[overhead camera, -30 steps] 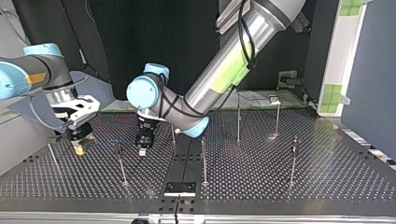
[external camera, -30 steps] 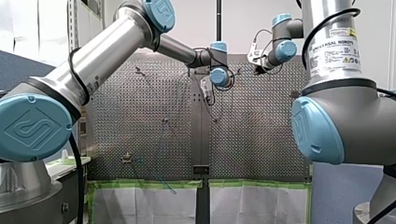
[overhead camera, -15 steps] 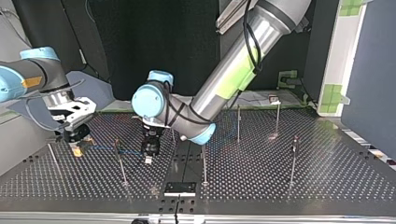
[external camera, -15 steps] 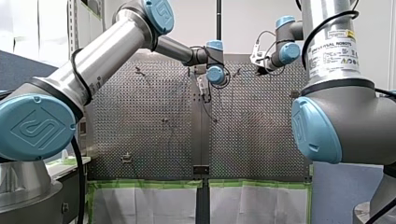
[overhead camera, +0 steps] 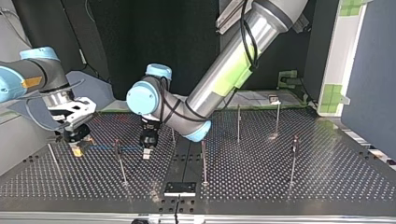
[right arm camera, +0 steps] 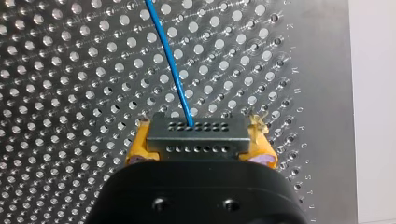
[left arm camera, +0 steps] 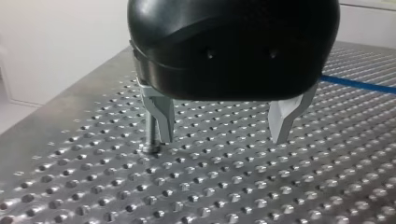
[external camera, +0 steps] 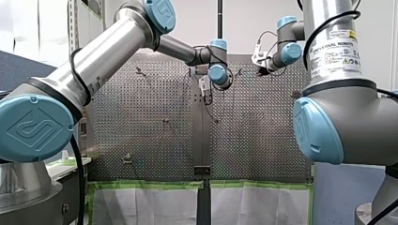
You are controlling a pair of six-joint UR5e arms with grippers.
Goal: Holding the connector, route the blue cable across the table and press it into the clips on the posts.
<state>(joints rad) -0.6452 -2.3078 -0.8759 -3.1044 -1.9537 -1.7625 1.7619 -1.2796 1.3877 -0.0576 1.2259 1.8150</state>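
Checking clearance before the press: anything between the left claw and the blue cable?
Nothing visible. The blue cable runs beside the open left claw; a post stands at its far side, away from the cable.

A small black plate (overhead camera: 180,188) sits on the central seam of the perforated table (overhead camera: 327,177), at the top view's near edge. Behind it hangs a dark backdrop (overhead camera: 130,32); at the right stands a white frame (overhead camera: 348,60) patched with green tape (overhead camera: 332,93), beside a blue-grey partition (overhead camera: 373,79)
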